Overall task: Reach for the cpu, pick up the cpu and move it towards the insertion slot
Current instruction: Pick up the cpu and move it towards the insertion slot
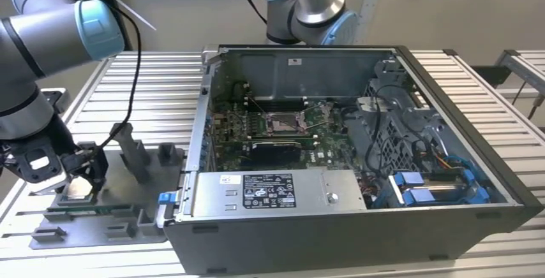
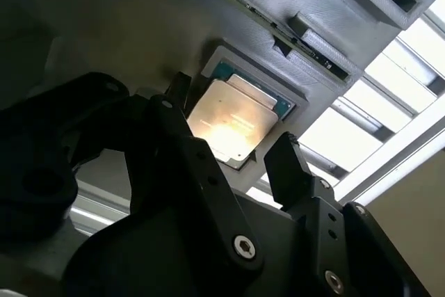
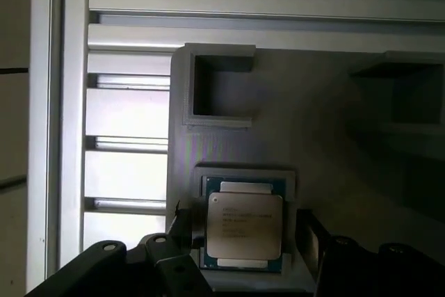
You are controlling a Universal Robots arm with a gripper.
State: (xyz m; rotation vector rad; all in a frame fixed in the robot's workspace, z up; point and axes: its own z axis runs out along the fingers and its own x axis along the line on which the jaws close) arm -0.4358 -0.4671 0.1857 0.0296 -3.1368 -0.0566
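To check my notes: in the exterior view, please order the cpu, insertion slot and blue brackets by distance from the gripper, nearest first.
1. Pale silvery square cpu, just below the gripper.
2. Silver-framed square insertion slot, inside the dark computer case.
3. Blue plastic brackets, exterior view's right.

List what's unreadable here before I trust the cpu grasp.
1. Finger-to-cpu contact: in the first wrist view the gripper straddles the cpu, but its tips are dark and cut off by the picture's edge.
2. The cpu's rim, exterior view: partly covered by the gripper, too small.
3. The insertion slot, exterior view: too small to tell whether its frame is open.
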